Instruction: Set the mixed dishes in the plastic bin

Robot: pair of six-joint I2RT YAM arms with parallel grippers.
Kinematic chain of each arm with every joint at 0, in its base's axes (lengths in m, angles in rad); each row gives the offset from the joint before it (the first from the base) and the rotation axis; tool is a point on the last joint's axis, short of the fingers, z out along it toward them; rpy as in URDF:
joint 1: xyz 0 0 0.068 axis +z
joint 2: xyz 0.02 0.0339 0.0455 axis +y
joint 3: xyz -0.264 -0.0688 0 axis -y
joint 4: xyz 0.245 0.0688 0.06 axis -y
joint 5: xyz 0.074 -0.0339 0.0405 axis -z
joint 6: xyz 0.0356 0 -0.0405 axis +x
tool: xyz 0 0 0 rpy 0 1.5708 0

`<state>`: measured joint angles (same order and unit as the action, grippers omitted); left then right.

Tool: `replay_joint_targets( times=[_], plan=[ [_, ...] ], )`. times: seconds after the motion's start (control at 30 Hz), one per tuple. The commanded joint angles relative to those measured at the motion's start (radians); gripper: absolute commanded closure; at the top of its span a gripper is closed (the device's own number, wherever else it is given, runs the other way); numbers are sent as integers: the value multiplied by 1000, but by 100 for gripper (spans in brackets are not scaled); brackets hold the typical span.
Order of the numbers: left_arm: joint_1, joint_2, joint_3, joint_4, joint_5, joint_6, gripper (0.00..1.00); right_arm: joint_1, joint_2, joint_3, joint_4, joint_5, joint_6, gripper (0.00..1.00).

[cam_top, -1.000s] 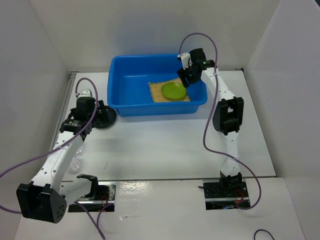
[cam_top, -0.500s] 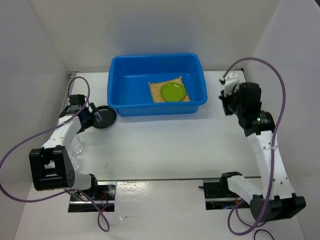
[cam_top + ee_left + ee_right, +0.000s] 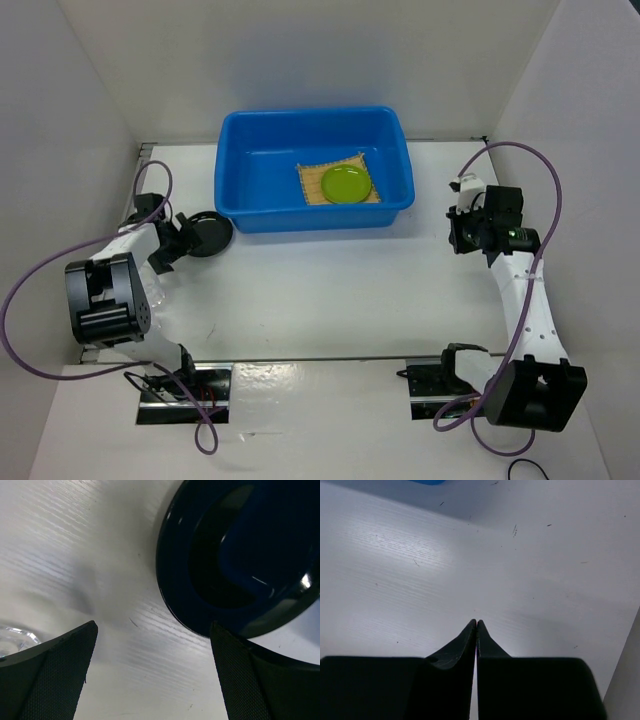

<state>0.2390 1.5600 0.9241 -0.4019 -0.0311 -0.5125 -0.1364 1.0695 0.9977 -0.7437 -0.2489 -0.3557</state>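
The plastic bin (image 3: 260,175) stood at the back middle of the bench (image 3: 330,290). In its front right part lay the bamboo mat (image 3: 308,188), with a small plate (image 3: 346,184) on it. A second plate (image 3: 210,233) lay on the bench just beside the bin's front left corner. The left gripper (image 3: 183,240) sat just left of it, a glass cup (image 3: 15,636) beside its fingers (image 3: 55,675). The right gripper (image 3: 456,240) was right of the bin, well apart.

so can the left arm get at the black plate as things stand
Probably yes: the left gripper is open and sits right beside the black plate, with nothing showing between them.
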Motion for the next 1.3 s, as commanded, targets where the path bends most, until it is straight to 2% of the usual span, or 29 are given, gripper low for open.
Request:
replay_joint_targets(
  times=[0.0,0.33,0.4,0.47,0.6,0.63,0.67,0.73,0.9,1.0,1.27],
  plan=[
    [20,58,47,38,60,-24,1,-9,20,-8,63,-49,4,95],
    [60,199,65,106,237,-34,1,-28,20,-18,72,-49,4,93],
    [69,209,65,115,246,-43,8,-28,20,-18,72,-49,4,92],
    [69,209,65,115,258,-43,16,-37,9,-18,72,-49,4,92],
    [69,218,56,144,315,-52,40,-37,9,-18,81,-49,4,90],
    [69,227,56,144,326,-52,51,-37,9,-18,81,-49,4,90],
    [69,227,56,144,326,-52,55,-37,9,-18,81,-49,4,90],
    [69,236,56,144,336,-52,57,-37,9,-18,81,-49,4,90],
    [79,245,67,123,345,-43,100,-37,9,-18,81,-58,4,90],
    [88,219,76,114,346,-43,100,-37,9,-18,81,-58,-5,90],
    [137,-35,76,14,63,-139,100,-37,9,-27,81,-58,-5,90]
  ],
)
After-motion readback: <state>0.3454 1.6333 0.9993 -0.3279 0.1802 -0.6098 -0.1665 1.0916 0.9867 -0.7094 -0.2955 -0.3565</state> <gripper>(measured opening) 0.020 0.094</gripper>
